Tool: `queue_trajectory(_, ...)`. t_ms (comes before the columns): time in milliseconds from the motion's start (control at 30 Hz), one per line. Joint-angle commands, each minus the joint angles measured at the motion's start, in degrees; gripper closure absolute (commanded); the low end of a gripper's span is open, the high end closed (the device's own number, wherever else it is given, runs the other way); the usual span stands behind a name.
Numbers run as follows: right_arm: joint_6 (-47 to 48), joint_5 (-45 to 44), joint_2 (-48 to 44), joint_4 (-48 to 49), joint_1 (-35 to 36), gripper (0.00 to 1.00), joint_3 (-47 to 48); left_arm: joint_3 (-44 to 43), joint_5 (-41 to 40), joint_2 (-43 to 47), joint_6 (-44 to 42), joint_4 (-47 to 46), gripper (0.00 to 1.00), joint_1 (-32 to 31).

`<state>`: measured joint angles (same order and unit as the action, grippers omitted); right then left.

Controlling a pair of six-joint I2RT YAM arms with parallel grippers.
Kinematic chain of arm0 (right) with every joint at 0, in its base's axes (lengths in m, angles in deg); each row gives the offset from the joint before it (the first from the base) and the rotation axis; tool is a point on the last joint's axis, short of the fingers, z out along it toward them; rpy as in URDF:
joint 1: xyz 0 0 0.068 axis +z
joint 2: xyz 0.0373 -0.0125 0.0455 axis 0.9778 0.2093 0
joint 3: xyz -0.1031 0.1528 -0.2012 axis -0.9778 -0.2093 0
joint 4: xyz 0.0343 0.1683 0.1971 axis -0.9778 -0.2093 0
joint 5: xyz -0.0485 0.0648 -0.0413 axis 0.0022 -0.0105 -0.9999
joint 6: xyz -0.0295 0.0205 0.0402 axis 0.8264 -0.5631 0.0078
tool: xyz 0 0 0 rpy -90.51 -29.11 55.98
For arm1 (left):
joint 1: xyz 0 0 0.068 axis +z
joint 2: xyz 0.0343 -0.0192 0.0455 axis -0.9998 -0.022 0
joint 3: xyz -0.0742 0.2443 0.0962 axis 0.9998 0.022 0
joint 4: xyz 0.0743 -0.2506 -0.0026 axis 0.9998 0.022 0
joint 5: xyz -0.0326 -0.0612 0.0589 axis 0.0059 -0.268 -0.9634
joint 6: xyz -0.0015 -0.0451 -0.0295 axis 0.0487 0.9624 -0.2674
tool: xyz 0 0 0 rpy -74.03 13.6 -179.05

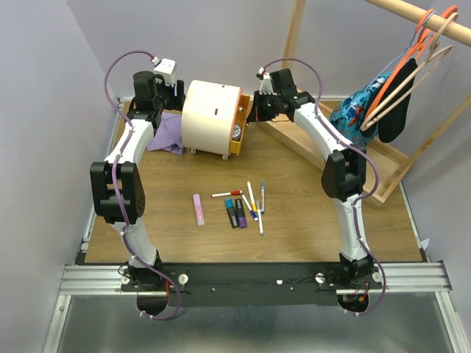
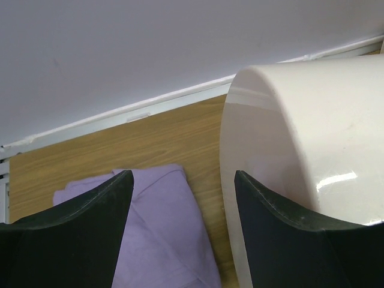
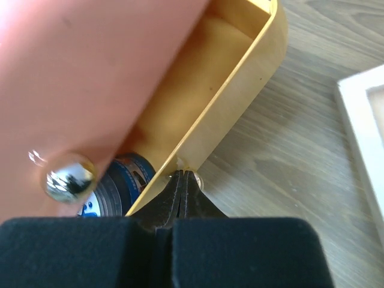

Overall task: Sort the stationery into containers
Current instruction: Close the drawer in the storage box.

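We see a wooden table (image 1: 309,228) boxed in by pale grey walls (image 1: 44,110). At upper left, the left gripper (image 1: 175,92) reaches over a purple cloth (image 1: 168,132) beside the cream chest (image 1: 210,114). In mid-frame the pink bar (image 1: 199,209), two stubby markers (image 1: 235,214) and the thin pens (image 1: 254,204) lie loose on the bare wood. Right of the chest its open drawer (image 1: 239,125) juts out, with the right gripper (image 1: 259,109) at its front. A clothes rack (image 1: 401,9) fills the upper right.

Only the left wrist view shows that pincer spread wide. Its fingers (image 2: 90,228) hold nothing and sit between cloth and chest wall.

Only the right wrist view shows the other pincer pressed fully together. Its tips meet the drawer's front rim beside a small knob (image 3: 197,180), and we cannot tell whether they pinch it. That view also shows the round tin (image 3: 117,180) inside the drawer.
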<state>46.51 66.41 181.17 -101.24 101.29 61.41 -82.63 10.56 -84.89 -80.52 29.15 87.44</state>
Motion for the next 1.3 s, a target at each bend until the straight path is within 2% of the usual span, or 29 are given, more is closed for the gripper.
queue_trajectory(0,-2.56,4.13,2.24,1.45,3.6,0.99,2.24,0.61,2.31,0.0,0.72,0.23,0.23,-1.51)
queue_trajectory(433,-4.85,4.92,2.6,2.86,5.54,0.99,2.42,1.76,1.25,0.35,0.45,0.4,0.23,-1.51)
queue_trajectory(567,-3.01,3.34,0.76,0.93,5.54,1.0,1.02,1.23,-1.11,0.26,-0.07,0.67,0.22,-1.43)
queue_trajectory(700,0.24,0.63,-2.67,-1.62,5.28,0.98,-3.46,-0.09,-5.59,-0.27,-0.77,5.14,0.21,-0.99)
queue_trajectory(767,0.94,-0.17,-4.51,-2.5,4.93,0.95,-7.5,0.08,-6.39,0.17,-1.04,5.76,0.2,-0.2)
queue_trajectory(867,2.7,-2.54,-7.59,-3.3,4.75,0.81,-12.06,1.4,-8.06,1.66,-1.66,6.29,0.2,0.77)
queue_trajectory(900,3.23,-3.33,-9.25,-3.3,4.66,0.73,-12.87,1.84,-8.5,2.1,-1.74,6.29,0.2,0.86)
queue_trajectory(1000,3.41,-5.18,-11.81,-2.6,4.66,0.62,-16.64,3.42,-10.43,4.47,-1.66,6.47,0.19,3.4)
queue_trajectory(1133,3.32,-6.24,-15.94,-1.1,4.66,0.57,-19.99,5.97,-11.58,7.64,-1.22,6.12,0.18,4.99)
queue_trajectory(1267,2.27,-2.12,-17.35,-0.23,4.57,0.55,-19.73,7.38,-11.32,11.32,0.27,4.8,0.18,5.78)
